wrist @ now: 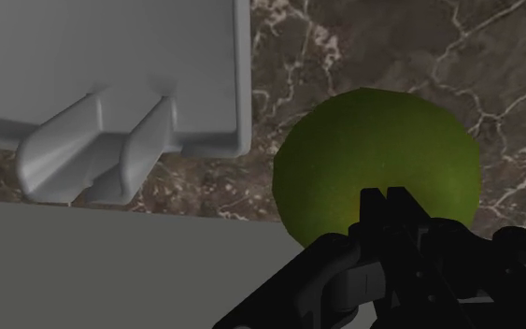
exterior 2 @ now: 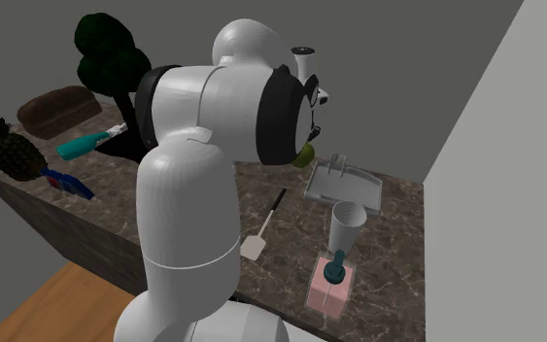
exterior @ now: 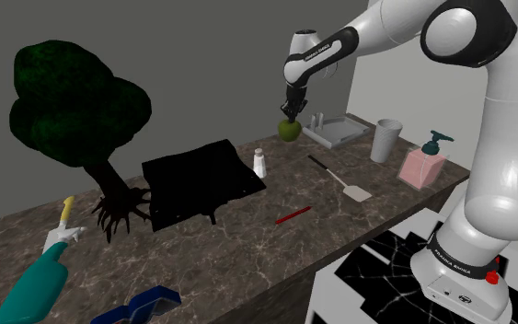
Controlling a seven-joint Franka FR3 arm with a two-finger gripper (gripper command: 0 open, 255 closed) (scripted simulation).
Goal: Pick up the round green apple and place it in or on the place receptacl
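A round green apple (exterior: 290,130) (wrist: 377,164) is at the back of the dark marble counter (exterior: 247,244), close to the grey wall. My black gripper (exterior: 292,112) (wrist: 387,201) comes down on its top, with the fingers drawn together against the apple's upper part. In the second exterior view the apple (exterior 2: 307,154) peeks out from behind the arm. A grey tray (exterior: 335,130) (exterior 2: 344,183) (wrist: 111,75) with raised ribs lies just beside the apple, on the shoulder view's right.
A grey cup (exterior: 385,140) and a pink soap dispenser (exterior: 424,164) stand right of the tray, and a spatula lies in front of it. A white shaker (exterior: 260,163), a red pen (exterior: 293,215), a black sheet (exterior: 201,182), a dark plant (exterior: 73,110) and a teal spray bottle (exterior: 36,276) lie leftward.
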